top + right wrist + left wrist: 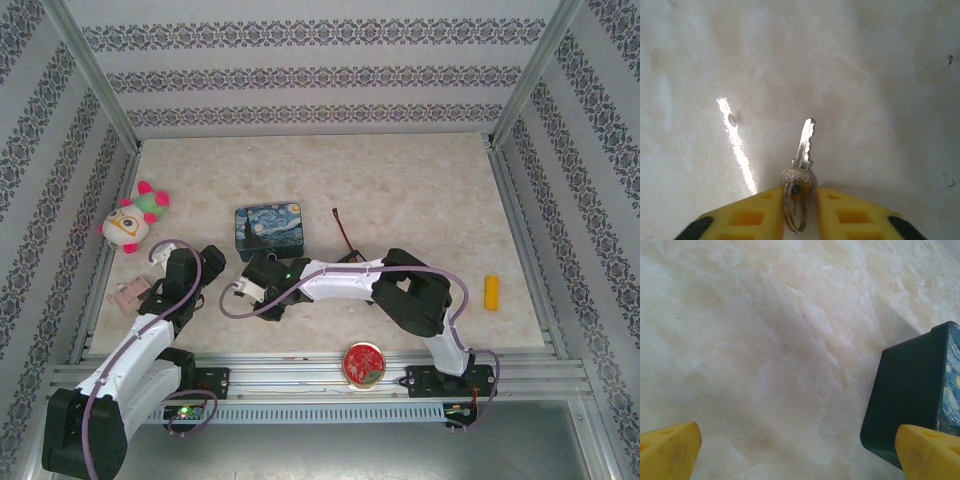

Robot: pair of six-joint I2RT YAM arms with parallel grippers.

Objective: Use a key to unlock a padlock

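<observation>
A small silver key (803, 150) on a wire ring lies on the pale table, blade pointing away from me. My right gripper (801, 202) has its yellow fingers (752, 215) closed in on the key's round head and ring, one on each side. Seen from above, that gripper (252, 283) reaches left, just in front of the blue painted tin (270, 230). My left gripper (800, 455) stands wide open over bare table, with the tin's dark side (910, 390) beside its right fingertip. From above it (207, 262) sits left of the tin. The padlock is hidden.
A plush toy (130, 220) lies at the far left and a pink object (128, 295) beside the left arm. A thin dark wire with a red tip (342, 230) lies right of the tin. A yellow block (491, 291) is at the right, a red round tin (364, 364) on the near rail.
</observation>
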